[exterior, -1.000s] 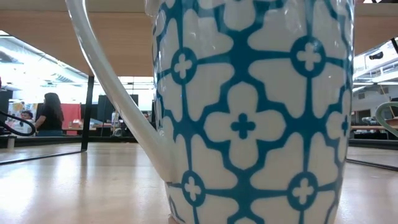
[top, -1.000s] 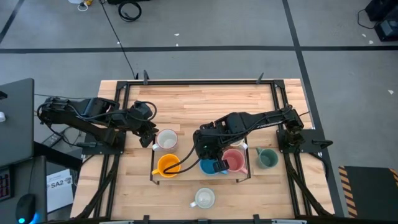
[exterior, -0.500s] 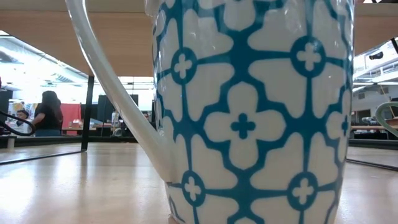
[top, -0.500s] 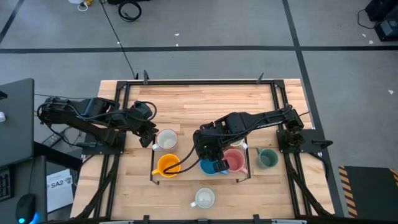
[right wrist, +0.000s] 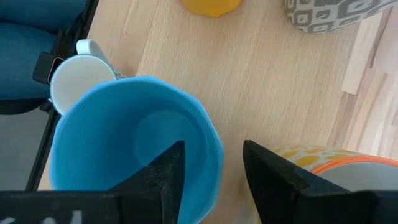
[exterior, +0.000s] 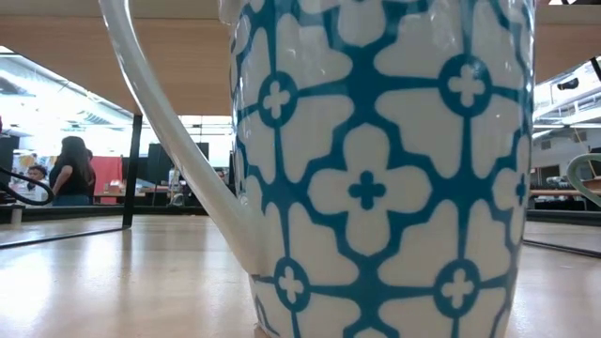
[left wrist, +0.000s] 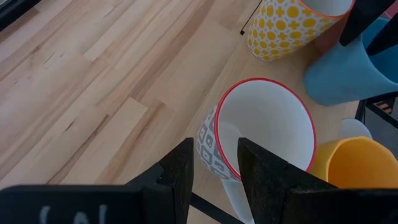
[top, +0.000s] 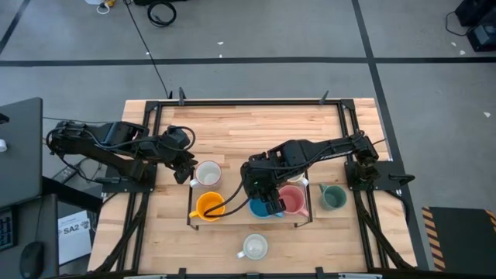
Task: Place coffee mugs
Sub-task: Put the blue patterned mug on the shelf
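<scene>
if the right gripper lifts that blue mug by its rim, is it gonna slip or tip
The blue mug looks glazed and smooth, so a thin rim pinch could slip. The right gripper straddles one side of the rim, so the mug would probably hang tilted when lifted. It looks rigid and likely chips if knocked against the pink mug close beside it.

right pincer hovering over blue mug | left pincer sitting beside white mug | orange mug standing on shelf
</scene>
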### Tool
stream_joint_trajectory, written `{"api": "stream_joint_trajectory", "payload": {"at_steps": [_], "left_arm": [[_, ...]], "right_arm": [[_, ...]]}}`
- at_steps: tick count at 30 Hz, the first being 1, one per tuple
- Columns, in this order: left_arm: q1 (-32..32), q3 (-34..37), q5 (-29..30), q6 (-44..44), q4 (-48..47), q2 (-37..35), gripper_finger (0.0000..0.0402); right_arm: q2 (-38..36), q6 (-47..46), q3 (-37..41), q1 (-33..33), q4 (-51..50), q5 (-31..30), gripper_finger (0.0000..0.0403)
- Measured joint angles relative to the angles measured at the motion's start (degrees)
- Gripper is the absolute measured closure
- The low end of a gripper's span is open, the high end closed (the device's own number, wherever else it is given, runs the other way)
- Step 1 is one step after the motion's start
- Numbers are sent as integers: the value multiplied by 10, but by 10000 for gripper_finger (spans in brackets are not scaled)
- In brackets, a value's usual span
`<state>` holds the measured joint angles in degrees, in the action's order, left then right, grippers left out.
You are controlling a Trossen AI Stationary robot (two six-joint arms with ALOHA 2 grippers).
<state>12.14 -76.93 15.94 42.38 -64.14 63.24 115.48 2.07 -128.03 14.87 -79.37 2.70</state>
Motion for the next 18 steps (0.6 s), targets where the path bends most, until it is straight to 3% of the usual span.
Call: {"api": "stream_joint_trajectory", "payload": {"at_steps": [10, 18], "left_arm": [[0, 0, 1, -11, 12, 0, 271], [0, 0, -3, -106, 154, 0, 271]], "right_arm": [[-12, 16, -66, 10, -4, -2, 235], [-64, -18, -59, 53, -30, -58, 235]]}}
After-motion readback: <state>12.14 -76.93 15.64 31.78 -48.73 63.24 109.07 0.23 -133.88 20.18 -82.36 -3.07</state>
